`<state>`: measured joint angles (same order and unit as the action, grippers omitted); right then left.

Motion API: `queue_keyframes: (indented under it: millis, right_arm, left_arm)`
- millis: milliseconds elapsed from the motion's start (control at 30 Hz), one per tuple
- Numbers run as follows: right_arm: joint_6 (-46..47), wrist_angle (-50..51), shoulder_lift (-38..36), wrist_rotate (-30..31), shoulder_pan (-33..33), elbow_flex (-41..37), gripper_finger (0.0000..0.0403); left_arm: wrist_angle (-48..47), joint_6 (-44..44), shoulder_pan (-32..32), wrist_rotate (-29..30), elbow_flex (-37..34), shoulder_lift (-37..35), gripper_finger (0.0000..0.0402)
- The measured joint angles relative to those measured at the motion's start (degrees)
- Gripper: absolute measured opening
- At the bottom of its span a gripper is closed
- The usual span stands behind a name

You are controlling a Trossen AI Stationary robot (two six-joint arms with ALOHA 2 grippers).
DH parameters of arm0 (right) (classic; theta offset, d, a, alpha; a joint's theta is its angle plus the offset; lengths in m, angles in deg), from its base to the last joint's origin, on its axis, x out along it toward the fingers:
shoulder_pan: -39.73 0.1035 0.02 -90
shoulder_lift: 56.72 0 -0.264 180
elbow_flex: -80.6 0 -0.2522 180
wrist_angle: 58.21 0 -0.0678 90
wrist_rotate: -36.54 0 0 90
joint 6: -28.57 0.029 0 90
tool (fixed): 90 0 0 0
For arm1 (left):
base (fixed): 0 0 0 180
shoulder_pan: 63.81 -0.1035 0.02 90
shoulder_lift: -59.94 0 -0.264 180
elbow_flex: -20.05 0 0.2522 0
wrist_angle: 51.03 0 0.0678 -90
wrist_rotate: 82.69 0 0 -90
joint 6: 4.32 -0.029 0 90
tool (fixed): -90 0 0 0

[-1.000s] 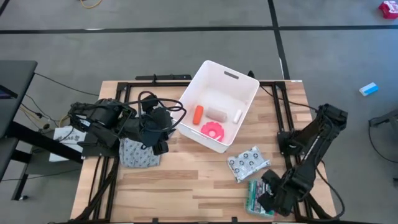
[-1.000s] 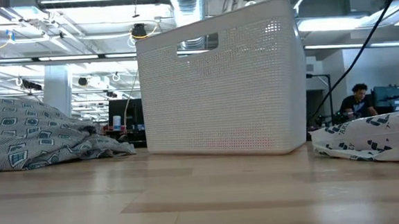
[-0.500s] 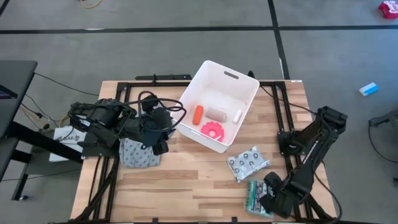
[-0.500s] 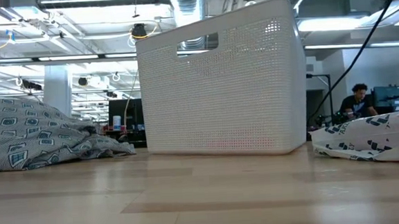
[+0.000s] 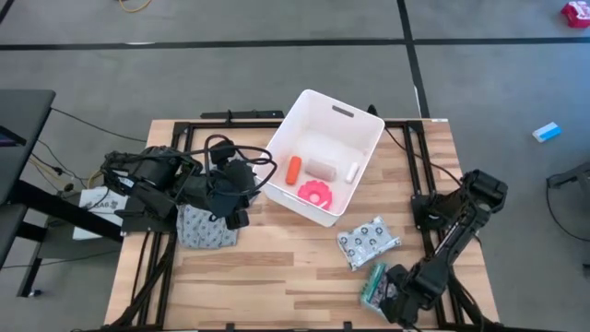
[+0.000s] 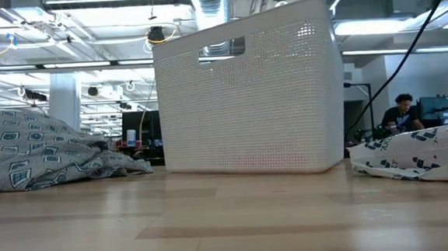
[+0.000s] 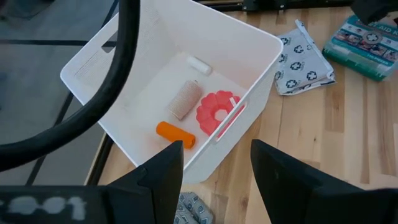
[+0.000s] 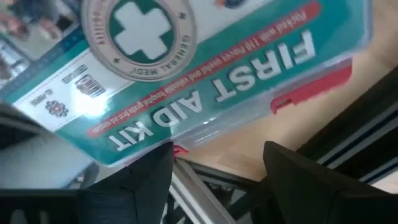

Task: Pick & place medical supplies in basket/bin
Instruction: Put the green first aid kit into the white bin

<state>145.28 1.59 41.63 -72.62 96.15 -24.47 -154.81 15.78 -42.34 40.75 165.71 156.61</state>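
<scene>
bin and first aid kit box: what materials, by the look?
Bin: looks like white moulded plastic, matte, smooth inside; fine dotted texture shows on its outer wall in the low view. First aid kit box: glossy printed face with glare, red clip-like tab at its edge, probably a plastic case; printed card not excluded.

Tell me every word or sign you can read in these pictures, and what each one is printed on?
"FIRST AID KIT": large white letters on the green-red printed box, right wrist view.
"GENERAL MED...": partly readable around the round seal with a white cross on the same box; the rest of the ring is too blurred.
Small print beside the seal and under the big letters: too small to read.
"AID K...": just legible on that box in the left wrist view.
Clear spotted packet: pattern only, no readable words.
</scene>
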Motion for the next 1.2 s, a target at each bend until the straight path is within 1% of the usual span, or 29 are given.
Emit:
queue_keyframes:
  millis: [100,300,400,533,667,867,1000,1067,1200]
  right_arm:
    - [2.4,1.5,0.0,0.8,-0.3,0.0,0.0244]
    - [6.2,-0.6,0.0,1.6,-0.2,0.0,0.0244]
    - [6.4,0.7,0.2,1.6,-0.2,0.7,0.0244]
    - [6.1,6.5,-0.2,1.8,-0.4,2.6,0.0244]
    - [5.7,9.8,-1.8,1.8,-0.8,5.1,0.0244]
    - [6.4,8.7,-1.4,1.7,-1.1,4.9,0.0244]
    - [7.7,9.4,-1.4,3.3,-2.1,3.8,0.0244]
    - [7.8,11.4,-1.4,2.2,-2.6,3.8,0.0244]
    - [7.7,16.3,-1.4,-2.4,-3.2,3.9,0.0244]
  left_arm:
    - [0.0,-0.9,0.0,0.0,0.0,0.0,0.0178]
    - [0.0,-2.7,0.0,0.0,0.0,0.0,0.0178]
    - [0.0,-3.9,0.0,0.1,0.0,0.0,0.0178]
    - [0.0,-5.3,0.0,0.1,0.0,0.0,0.0178]
    - [0.0,-6.2,0.0,0.2,0.0,0.0,0.0178]
    - [0.0,-7.5,0.0,0.3,0.0,0.0,0.0178]
    - [0.0,-7.5,0.0,0.3,0.0,0.0,0.0178]
    - [0.0,-7.5,0.0,0.4,0.0,0.0,0.0178]
    - [0.0,-7.5,0.0,0.4,0.0,0.0,0.0178]
